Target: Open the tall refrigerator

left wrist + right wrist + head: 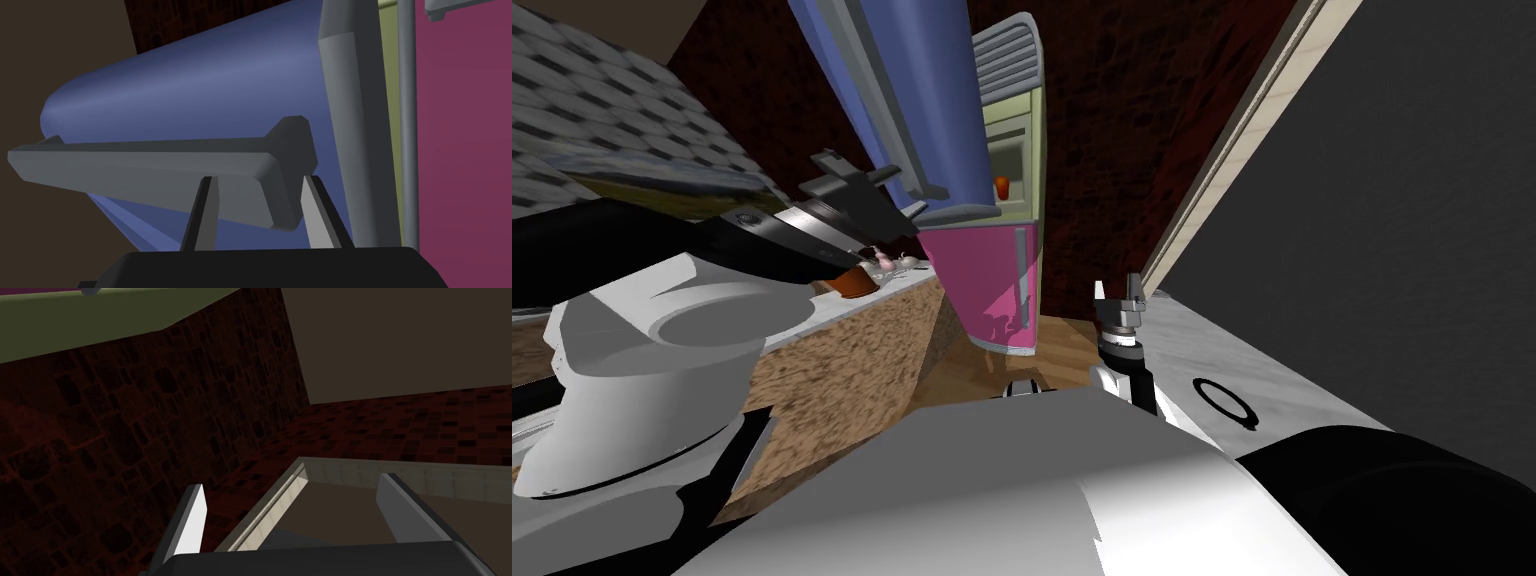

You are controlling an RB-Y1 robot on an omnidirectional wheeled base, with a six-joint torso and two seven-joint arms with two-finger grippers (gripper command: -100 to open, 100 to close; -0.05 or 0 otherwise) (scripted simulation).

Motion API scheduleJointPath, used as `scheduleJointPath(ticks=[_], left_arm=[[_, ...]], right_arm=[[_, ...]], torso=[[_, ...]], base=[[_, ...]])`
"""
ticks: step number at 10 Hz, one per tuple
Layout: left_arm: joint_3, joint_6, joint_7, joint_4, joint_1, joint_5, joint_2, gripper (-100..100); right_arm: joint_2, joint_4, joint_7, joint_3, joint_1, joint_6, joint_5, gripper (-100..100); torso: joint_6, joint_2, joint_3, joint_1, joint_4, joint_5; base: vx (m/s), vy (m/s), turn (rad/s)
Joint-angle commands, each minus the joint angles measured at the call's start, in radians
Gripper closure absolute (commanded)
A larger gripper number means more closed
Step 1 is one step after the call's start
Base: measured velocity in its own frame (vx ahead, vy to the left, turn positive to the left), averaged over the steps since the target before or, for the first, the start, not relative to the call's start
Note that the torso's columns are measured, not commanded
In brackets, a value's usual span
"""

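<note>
The tall refrigerator has a pale green body, a pink lower door and a blue upper door that stands swung out from the body. My left gripper is at the blue door's near edge. In the left wrist view its fingers stand a little apart on either side of the end of the grey door handle, and my left gripper looks open around it. My right gripper hangs open and holds nothing, over the right counter, its fingers wide apart.
A brown-fronted counter runs on the left with an orange pot and small items by the refrigerator. A white marbled counter with a black ring lies on the right. Dark red walls stand behind.
</note>
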Motion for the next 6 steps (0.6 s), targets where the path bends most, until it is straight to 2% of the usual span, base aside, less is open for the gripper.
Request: scheduleJointPath(ticks=[1, 2, 3, 4, 6], left_arm=[[0.059, 0.01, -0.037, 0.007, -0.008, 0.075, -0.017, 100], [0.06, 0.01, -0.037, 0.007, -0.008, 0.075, -0.017, 100], [0.085, 0.064, -0.085, -0.015, -0.02, 0.127, -0.059, 100], [0.099, 0.064, -0.09, -0.015, -0.02, 0.165, -0.059, 100], [0.108, 0.064, -0.09, -0.015, -0.02, 0.169, -0.059, 100]], right_arm=[[0.0, 0.0, 0.0, 0.0, 0.0, 0.0, 0.0, 0], [0.0, 0.0, 0.0, 0.0, 0.0, 0.0, 0.0, 0], [0.0, 0.0, 0.0, 0.0, 0.0, 0.0, 0.0, 0], [0.0, 0.0, 0.0, 0.0, 0.0, 0.0, 0.0, 0], [0.0, 0.0, 0.0, 0.0, 0.0, 0.0, 0.0, 0]], torso=[[0.0, -0.003, -0.002, 0.001, -0.002, 0.002], [0.0, -0.006, -0.004, -0.003, -0.004, 0.001], [0.001, -0.008, -0.005, -0.006, -0.005, 0.0], [0.002, -0.009, -0.006, 0.0, -0.005, 0.0], [0.001, -0.01, -0.007, -0.002, -0.006, 0.002]], base=[[0.01, 0.064, -0.001], [-0.003, 0.013, 0.013], [0.007, 0.126, 0.011], [0.003, 0.159, -0.026], [-0.006, 0.035, 0.0]])
